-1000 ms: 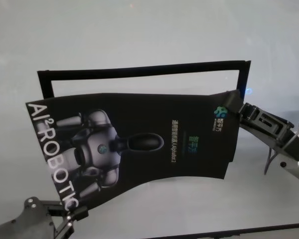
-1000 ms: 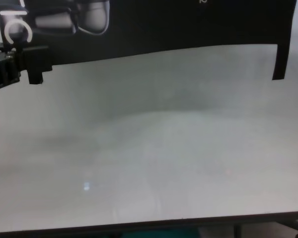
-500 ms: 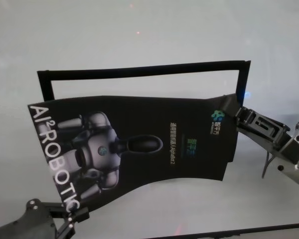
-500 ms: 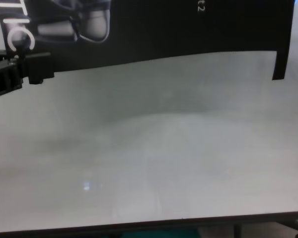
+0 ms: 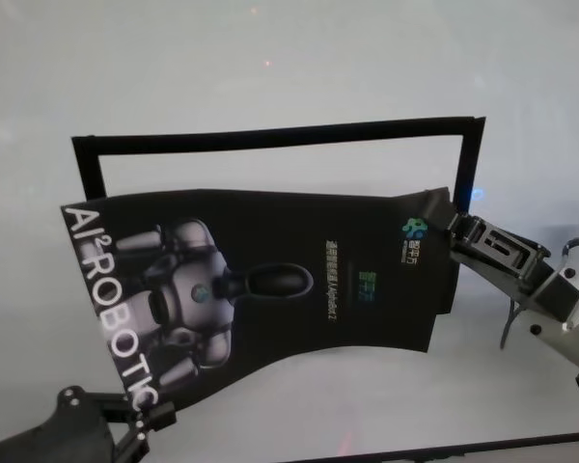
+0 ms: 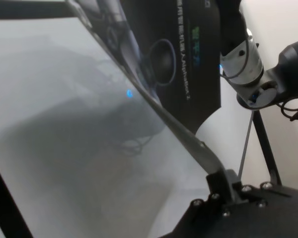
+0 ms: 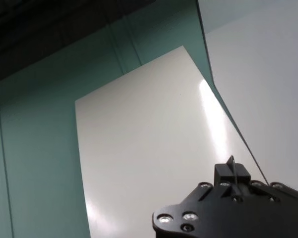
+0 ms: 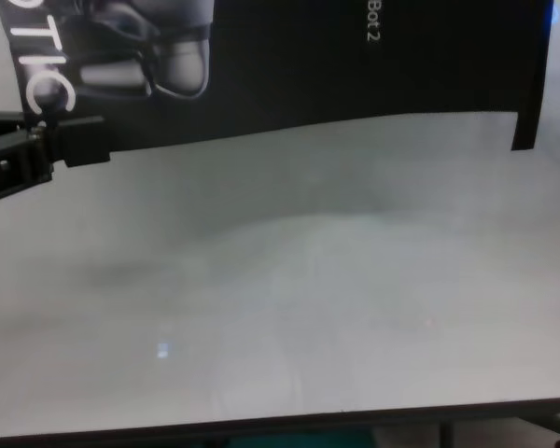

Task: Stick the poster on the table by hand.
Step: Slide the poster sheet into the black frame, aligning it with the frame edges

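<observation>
The poster point(image 5: 299, 241), black and glossy with a grey-white robot figure and white "AI²ROBOTIC" letters, hangs curved above the pale grey table point(image 5: 270, 58). My left gripper point(image 5: 147, 417) is shut on its near left corner below the letters; it also shows in the chest view point(image 8: 70, 140) and the left wrist view point(image 6: 216, 171). My right gripper point(image 5: 447, 224) is shut on the poster's far right corner, and its wrist view point(image 7: 232, 171) shows the sheet's thin edge in the fingers and its white back point(image 7: 154, 139). The poster's lower edge shows in the chest view point(image 8: 308, 65).
A black rectangular outline point(image 5: 270, 135) lies on the table behind the poster, its far side and both short sides showing. The table's dark front edge point(image 8: 261, 425) runs along the bottom of the chest view. The right arm point(image 6: 243, 64) shows across the left wrist view.
Both grippers have carried the poster a little toward me: more of its letters and print shows in the chest view. My right gripper has moved left and lower in the head view.
</observation>
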